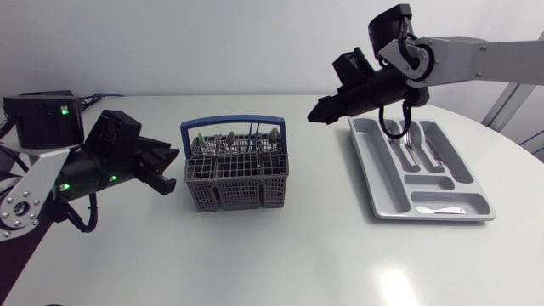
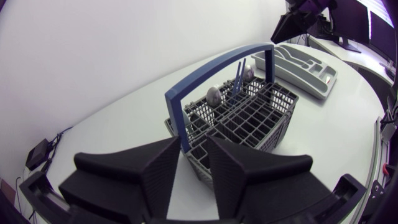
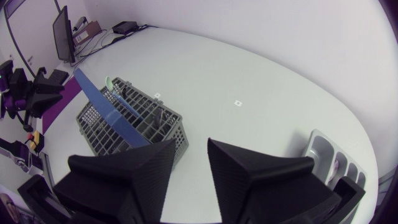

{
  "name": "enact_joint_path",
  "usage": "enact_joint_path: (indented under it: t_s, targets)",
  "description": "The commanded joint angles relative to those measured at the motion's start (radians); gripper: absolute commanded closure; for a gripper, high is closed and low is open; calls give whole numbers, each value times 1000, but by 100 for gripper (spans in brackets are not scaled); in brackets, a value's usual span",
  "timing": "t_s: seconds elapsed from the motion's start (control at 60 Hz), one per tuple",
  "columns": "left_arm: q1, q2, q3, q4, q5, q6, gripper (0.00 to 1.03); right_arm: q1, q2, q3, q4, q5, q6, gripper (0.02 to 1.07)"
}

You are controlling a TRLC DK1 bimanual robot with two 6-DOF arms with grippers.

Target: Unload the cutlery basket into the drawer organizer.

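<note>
At table centre, grey slotted plastic cutlery basket with blue hoop handle (image 1: 235,183), loaded with upright metal cutlery (image 1: 246,138). Just beside it, black left gripper (image 1: 168,168), fingers apart, empty. Well apart on the other side, grey plastic drawer organizer (image 1: 382,178) holding metal spoon and fork (image 1: 414,140). Near its far corner, black right gripper (image 1: 319,113), fingers parted, empty.

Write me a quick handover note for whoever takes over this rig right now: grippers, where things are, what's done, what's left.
Left gripper: open, empty, just beside the basket, on the side away from the organizer.
Right gripper: open, empty, in the air between basket and organizer.
Basket: mid-table, upright, with spoons and other pieces in its back compartments.
Done: silver cutlery lies in the organizer's long compartments, and a white piece in the crosswise one at its near end.
Left: move the rest of the basket's load into the organizer.
</note>
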Motion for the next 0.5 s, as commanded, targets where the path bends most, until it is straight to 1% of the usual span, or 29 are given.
enact_joint_path:
  t_s: [0.0, 0.083, 0.25, 0.4, 0.483]
  targets:
    - [22, 49, -28, 12, 29, 20, 99, 20, 58, 46, 9, -20, 51, 95]
    - [28, 91, -34, 21, 59, 26, 100, 37, 95, 78, 9, -45, 72, 97]
    - [9, 180, -53, 70, 74, 58, 100, 68, 155, 139, 6, -71, 105, 97]
    - [-7, 243, -65, 132, 82, 75, 100, 91, 195, 190, 0, -94, 123, 98]
    - [-14, 306, -62, 198, 82, 77, 100, 103, 207, 210, -26, -104, 125, 98]
